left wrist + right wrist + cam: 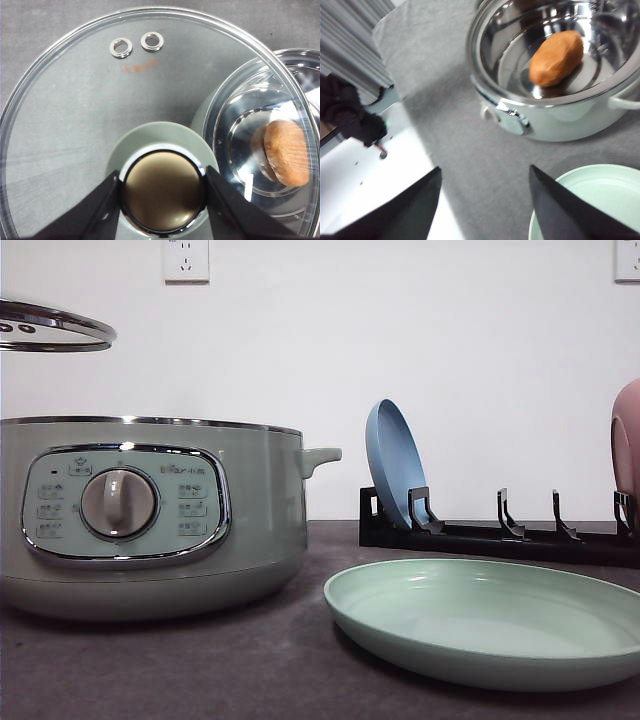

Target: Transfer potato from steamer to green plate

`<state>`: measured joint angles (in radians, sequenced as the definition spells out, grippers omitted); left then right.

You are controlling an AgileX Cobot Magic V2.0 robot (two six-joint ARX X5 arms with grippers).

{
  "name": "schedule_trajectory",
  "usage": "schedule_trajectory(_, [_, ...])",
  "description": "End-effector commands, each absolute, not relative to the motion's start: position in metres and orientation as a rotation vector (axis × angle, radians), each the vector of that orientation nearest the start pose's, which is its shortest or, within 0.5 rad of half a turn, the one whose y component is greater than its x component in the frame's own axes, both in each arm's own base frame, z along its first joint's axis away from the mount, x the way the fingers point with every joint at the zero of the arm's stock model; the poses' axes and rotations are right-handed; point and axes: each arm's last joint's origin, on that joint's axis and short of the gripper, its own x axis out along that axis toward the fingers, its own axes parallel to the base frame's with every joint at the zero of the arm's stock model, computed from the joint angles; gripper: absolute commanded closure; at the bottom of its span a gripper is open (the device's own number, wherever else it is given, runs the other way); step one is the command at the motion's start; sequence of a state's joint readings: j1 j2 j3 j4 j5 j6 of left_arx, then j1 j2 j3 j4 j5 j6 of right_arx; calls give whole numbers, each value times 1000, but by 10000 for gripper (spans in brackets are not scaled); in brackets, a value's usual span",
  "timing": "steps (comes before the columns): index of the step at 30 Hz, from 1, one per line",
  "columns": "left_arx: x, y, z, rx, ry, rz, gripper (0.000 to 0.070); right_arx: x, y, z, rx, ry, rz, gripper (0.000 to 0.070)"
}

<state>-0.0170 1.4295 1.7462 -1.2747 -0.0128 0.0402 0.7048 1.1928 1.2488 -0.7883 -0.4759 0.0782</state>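
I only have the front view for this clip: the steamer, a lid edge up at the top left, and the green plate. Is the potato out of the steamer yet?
Observer: No. The potato lies in the steamer on its shiny metal floor.
Operator: What is holding that lid up?
Observer: The left hand is shut on the knob of the glass lid, holding it off to the side of the pot.
Operator: And the right hand?
Observer: The right hand is open and holds nothing, above the grey table between the steamer and the green plate.
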Motion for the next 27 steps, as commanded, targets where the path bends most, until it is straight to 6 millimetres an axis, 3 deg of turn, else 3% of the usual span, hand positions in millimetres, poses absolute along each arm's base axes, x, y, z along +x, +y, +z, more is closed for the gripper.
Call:
schedule_trajectory(1, [252, -4, 430, 59, 889, -24, 697, 173, 166, 365, 7, 799, 1085, 316])
schedule_trajectory(8, [252, -3, 430, 58, 888, -22, 697, 197, 188, 367, 34, 830, 1071, 272])
schedule_trajectory(13, [252, -1, 430, 53, 891, -13, 697, 226, 221, 378, 6, 846, 1063, 211])
schedule_trajectory(18, [252, 1, 430, 51, 891, -8, 697, 256, 258, 380, -34, 853, 1046, 211])
schedule_trajectory(27, [252, 2, 430, 48, 890, -2, 697, 294, 316, 349, -114, 881, 957, 210])
